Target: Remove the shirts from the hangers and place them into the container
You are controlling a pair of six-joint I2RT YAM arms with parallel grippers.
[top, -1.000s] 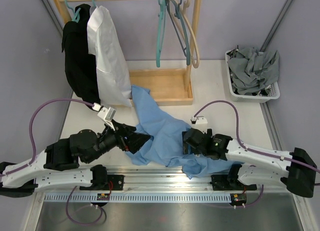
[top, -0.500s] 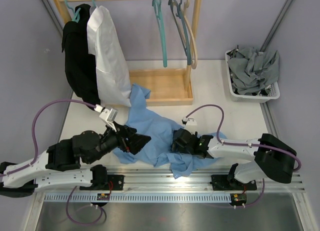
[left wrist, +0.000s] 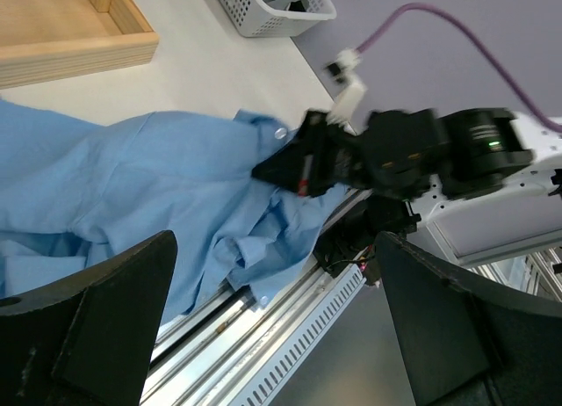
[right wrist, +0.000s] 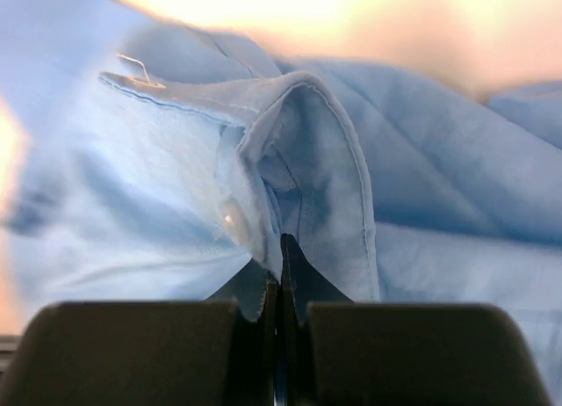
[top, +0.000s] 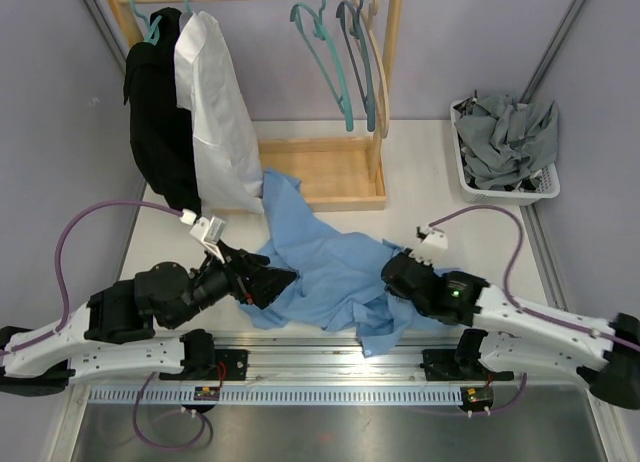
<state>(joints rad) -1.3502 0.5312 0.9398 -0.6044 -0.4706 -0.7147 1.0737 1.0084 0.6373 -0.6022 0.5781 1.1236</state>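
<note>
Now the right gripper (right wrist: 281,287) is pinched shut on a buttoned edge of the blue shirt (top: 325,267), thin cloth caught between its jaws. The left gripper (top: 278,280) stands wide open at the shirt's opposite side, holding nothing.

The shirt lies off its hanger, sprawled on the table (top: 430,172). Its long axis slants from the rack tray (top: 330,197) down to the near rail (top: 330,347).

From the pinch, the basket (top: 508,196) sits well away, farther back and to the right, so the right arm is clearly the nearer one. The table between them looks bare, leaving open room to carry. A grey shirt (top: 505,137) fills the basket, so I'd guess the blue one must go in from above, with its trailing cloth lifted over the rim.
</note>
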